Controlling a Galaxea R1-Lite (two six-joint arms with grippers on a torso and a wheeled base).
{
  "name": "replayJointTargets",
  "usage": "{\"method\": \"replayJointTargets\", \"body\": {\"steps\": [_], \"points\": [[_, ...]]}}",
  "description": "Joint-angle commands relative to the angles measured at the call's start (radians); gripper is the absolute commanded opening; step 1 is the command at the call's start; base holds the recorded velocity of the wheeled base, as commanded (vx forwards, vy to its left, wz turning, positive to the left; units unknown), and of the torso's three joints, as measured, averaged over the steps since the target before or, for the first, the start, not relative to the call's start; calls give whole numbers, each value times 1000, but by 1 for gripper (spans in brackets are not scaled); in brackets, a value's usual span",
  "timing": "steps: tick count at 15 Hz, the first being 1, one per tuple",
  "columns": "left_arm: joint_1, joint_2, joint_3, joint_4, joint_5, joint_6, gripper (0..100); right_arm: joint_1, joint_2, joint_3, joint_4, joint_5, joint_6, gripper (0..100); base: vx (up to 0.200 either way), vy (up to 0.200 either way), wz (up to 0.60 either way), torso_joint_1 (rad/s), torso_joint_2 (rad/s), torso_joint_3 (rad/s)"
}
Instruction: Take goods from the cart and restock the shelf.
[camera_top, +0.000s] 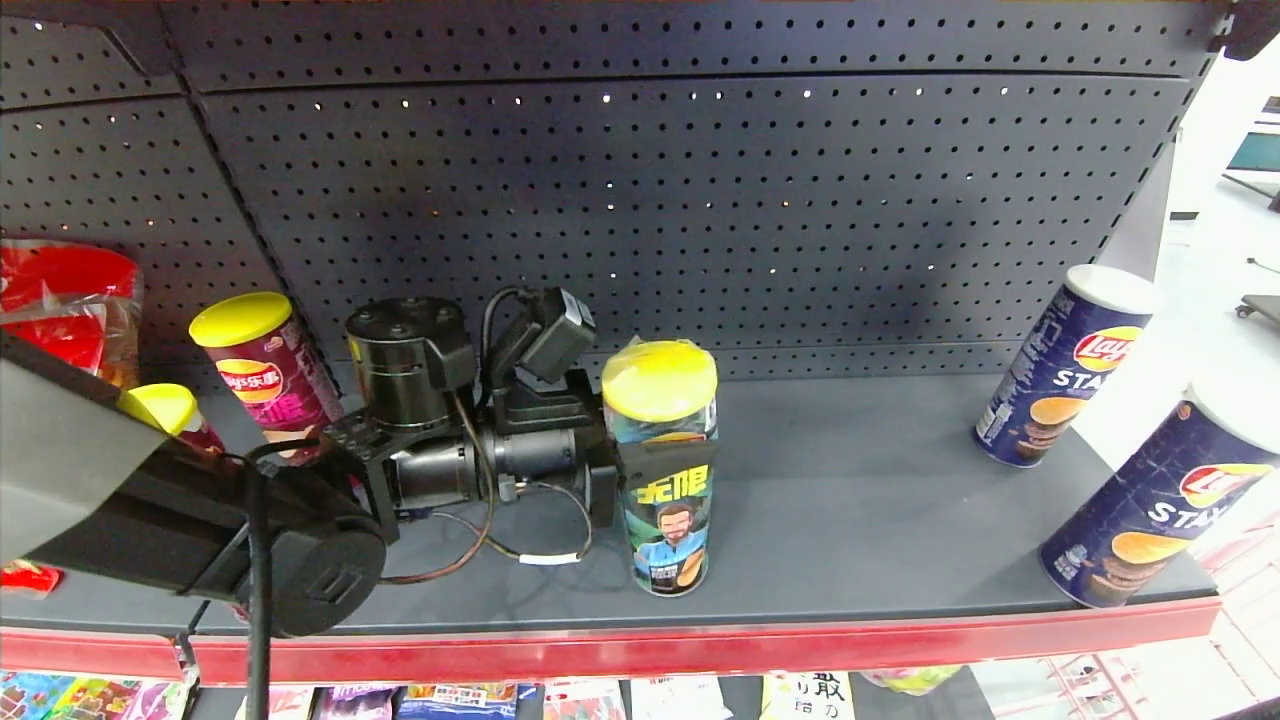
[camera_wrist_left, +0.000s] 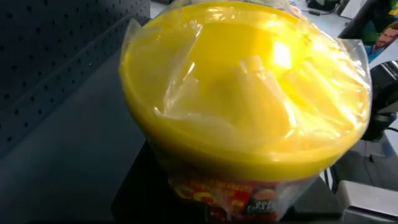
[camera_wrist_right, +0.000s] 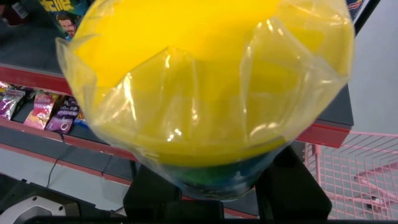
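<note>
The can (camera_top: 668, 540) stands upright on the shelf (camera_top: 850, 500), its long axis vertical and its yellow lid on top. Its base seems to rest on the board, near the front edge. The left gripper (camera_top: 662, 462) comes to it from the left side with the arm almost level. The fingers are closed around the middle of the can; one black finger crosses the front of the label. In the left wrist view the same can (camera_wrist_left: 249, 93) sits between the fingers, with clear film over the lid.

I judge that the next move is to let go and draw the arm back to the left, in the line of the arm. The can is tall and narrow, so a finger that drags on it may tip it. A purple can (camera_top: 265, 365) stands close behind the arm, and the retreat should not touch it.

The right gripper (camera_wrist_right: 227, 196) grasps a second can (camera_wrist_right: 205, 74), also with a yellow lid under film. It hangs out in front of the shelf's red edge, with the pink cart (camera_wrist_right: 367, 168) near. Between the first can and the two blue cans (camera_top: 1065, 365) at the right end the board is open, and that seems the place for the second can.
</note>
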Motion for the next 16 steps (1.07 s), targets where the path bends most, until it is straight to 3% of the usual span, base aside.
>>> {"method": "replayJointTargets", "body": {"steps": [1,7,9,16], "points": [[1,33,5,-18,-5,2,0,0,1,1,1,0,-1,0,0,0,0,0,0,0],[-15,33,10,-20,-15,8,0,0,1,1,1,0,1,0,0,0,0,0,0,0],[-15,44,11,-14,-15,46,0,0,1,1,1,0,-1,0,0,0,0,0,0,0],[-33,44,14,-14,-23,48,0,0,0,-1,1,0,1,0,0,0,0,0,0,0]]}}
